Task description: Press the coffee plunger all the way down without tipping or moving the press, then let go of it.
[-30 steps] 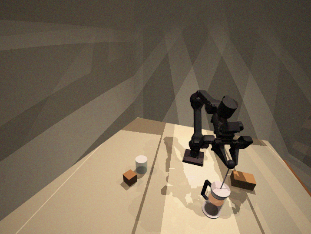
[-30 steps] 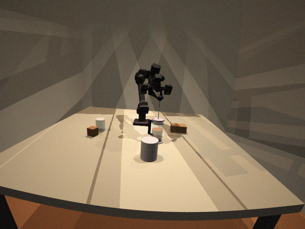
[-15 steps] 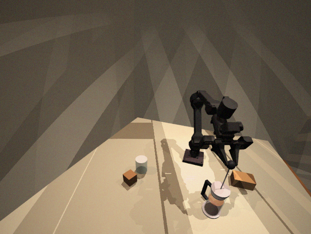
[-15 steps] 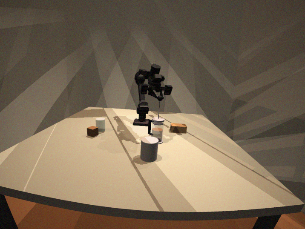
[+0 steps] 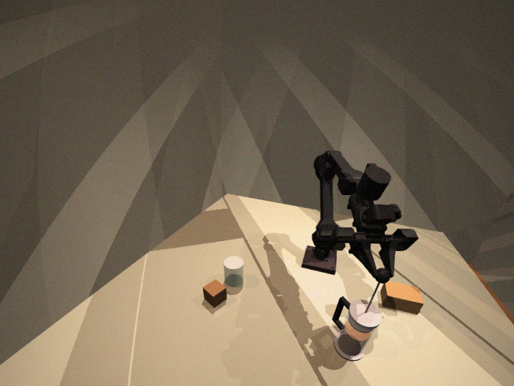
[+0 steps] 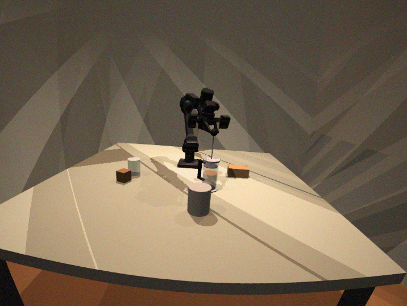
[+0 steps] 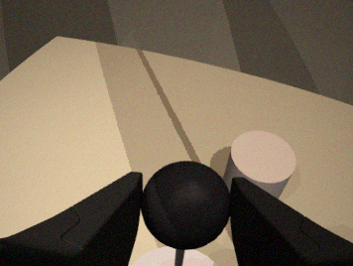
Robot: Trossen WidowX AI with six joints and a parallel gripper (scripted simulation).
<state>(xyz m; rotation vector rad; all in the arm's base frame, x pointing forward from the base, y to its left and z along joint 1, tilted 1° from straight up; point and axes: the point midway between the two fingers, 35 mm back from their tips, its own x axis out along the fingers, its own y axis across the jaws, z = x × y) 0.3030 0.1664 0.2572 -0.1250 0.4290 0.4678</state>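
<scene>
The coffee press (image 5: pixel 360 324) (image 6: pixel 210 179) stands upright on the table, with its black handle (image 5: pixel 338 312) (image 6: pixel 199 169) on the left side in the top and exterior views. Its thin rod (image 5: pixel 372 298) (image 6: pixel 212 146) stands far out above the lid (image 5: pixel 365 313) (image 6: pixel 211 160). The black plunger knob (image 5: pixel 382 275) (image 6: pixel 214 131) (image 7: pixel 185 204) tops the rod. My gripper (image 5: pixel 381 271) (image 6: pixel 214 130) (image 7: pixel 186 187) is shut on this knob, one finger on each side of it.
A grey cylinder (image 6: pixel 199 200) (image 7: pixel 263 159) stands close in front of the press in the exterior view. An orange-brown block (image 5: pixel 401 298) (image 6: pixel 238 170) lies to the right of the press. A brown cube (image 5: pixel 215 293) (image 6: pixel 123 175) and a pale glass cylinder (image 5: pixel 233 271) (image 6: pixel 133 166) are at the left.
</scene>
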